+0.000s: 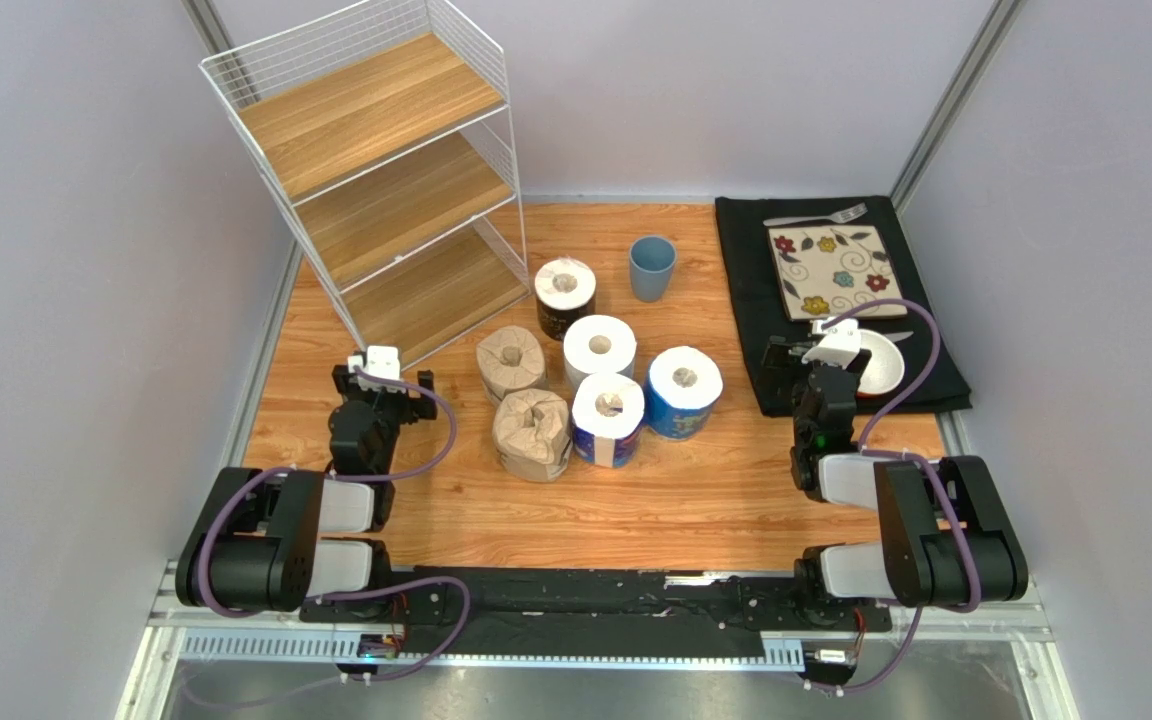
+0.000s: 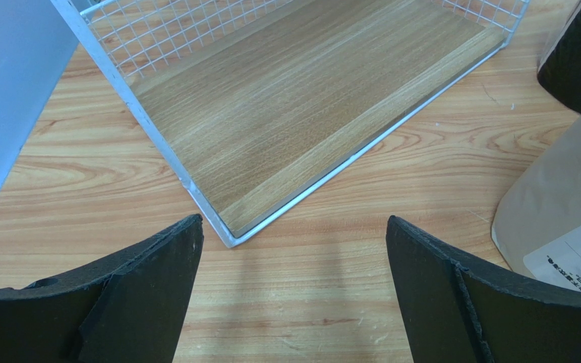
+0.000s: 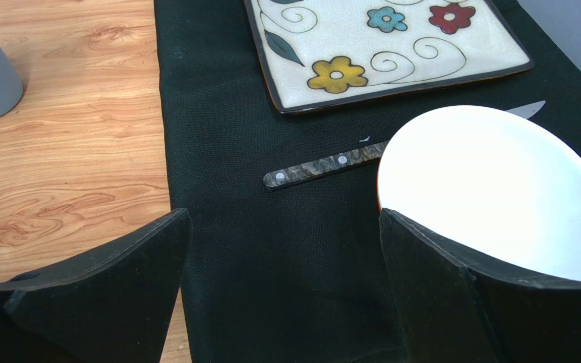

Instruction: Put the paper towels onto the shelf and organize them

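The paper towels stand in a cluster mid-table: a dark-wrapped roll [image 1: 566, 297], a white roll [image 1: 599, 348], two brown-paper rolls [image 1: 510, 362] [image 1: 531, 434] and two blue-wrapped rolls [image 1: 608, 419] [image 1: 683, 392]. The white wire shelf [image 1: 387, 165] with three wooden boards stands at the far left, nothing on it. My left gripper [image 1: 376, 368] [image 2: 293, 227] is open and holds nothing, just before the corner of the shelf's bottom board [image 2: 301, 98], with a brown roll [image 2: 566, 204] to its right. My right gripper [image 1: 833, 342] [image 3: 284, 219] is open over the black mat, holding nothing.
A blue cup [image 1: 653, 269] stands behind the rolls. On the right lies a black mat [image 1: 755, 300] with a flowered square plate [image 1: 833, 272], a white bowl [image 3: 498, 189], a knife [image 3: 324, 164] and a fork [image 1: 815, 216]. Grey walls close in both sides.
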You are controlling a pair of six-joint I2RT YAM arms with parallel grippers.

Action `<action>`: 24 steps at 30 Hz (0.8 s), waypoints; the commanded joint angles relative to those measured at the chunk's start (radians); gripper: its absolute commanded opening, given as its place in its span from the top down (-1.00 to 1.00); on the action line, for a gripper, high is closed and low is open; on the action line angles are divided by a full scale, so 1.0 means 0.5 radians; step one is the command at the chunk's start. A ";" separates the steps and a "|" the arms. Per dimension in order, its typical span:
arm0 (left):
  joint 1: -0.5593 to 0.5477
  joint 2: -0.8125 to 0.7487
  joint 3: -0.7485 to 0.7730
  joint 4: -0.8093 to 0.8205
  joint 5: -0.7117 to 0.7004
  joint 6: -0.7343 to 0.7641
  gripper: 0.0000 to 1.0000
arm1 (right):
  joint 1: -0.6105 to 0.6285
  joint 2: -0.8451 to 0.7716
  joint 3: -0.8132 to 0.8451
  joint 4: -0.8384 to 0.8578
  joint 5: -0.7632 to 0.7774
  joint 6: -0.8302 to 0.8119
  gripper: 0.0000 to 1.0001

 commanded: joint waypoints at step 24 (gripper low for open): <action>0.075 -0.415 -0.061 -0.980 -0.321 -0.309 -0.98 | 0.022 -0.279 0.468 -0.761 0.085 0.040 -0.99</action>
